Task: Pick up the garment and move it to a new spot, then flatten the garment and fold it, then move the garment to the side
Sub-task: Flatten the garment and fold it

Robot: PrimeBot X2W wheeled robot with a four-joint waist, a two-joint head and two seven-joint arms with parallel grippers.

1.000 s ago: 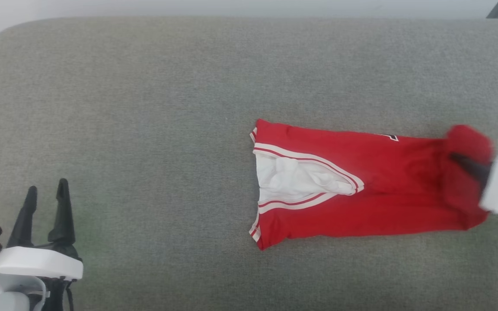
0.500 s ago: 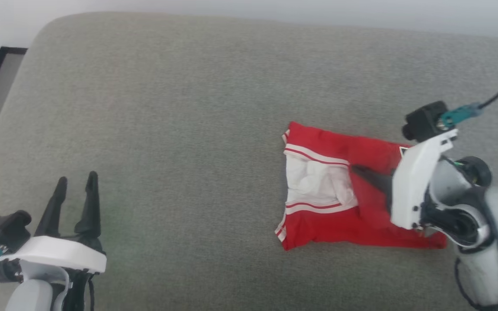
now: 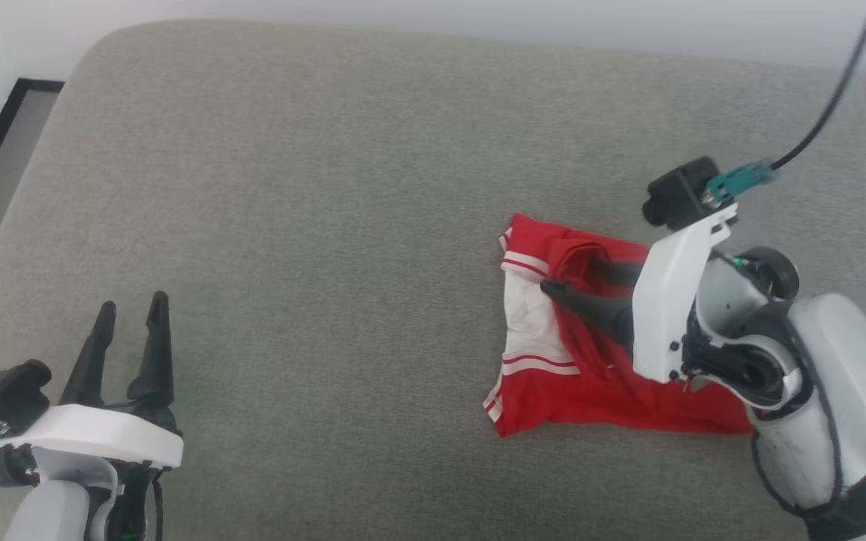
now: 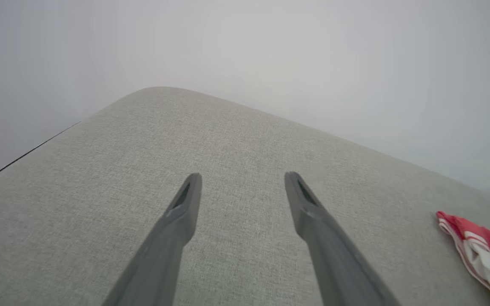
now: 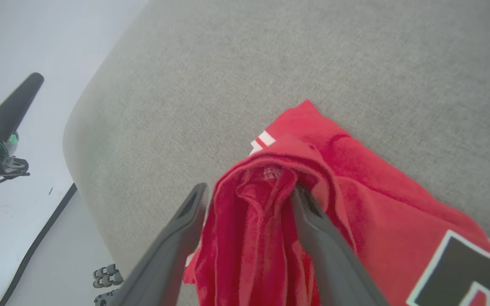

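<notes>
**A:** The garment (image 3: 613, 406) is lying right of centre on the grey cushion (image 3: 328, 188). Its white-trimmed end is pointing to the robot's left, and its long axis is running side to side.

**B:** The right gripper (image 3: 564, 276) is sitting over it, fingers spread, with a red fold bunching loosely between them. The left gripper (image 3: 133, 302) is hovering open, well apart.

**A:** I'm reckoning soft, light, floppy cloth. It's asking for a pinch at a hem corner, through both layers.

Garment (image 3: 613, 409): soft red cloth. Cushion (image 3: 328, 188): coarse grey weave, matt.
</notes>
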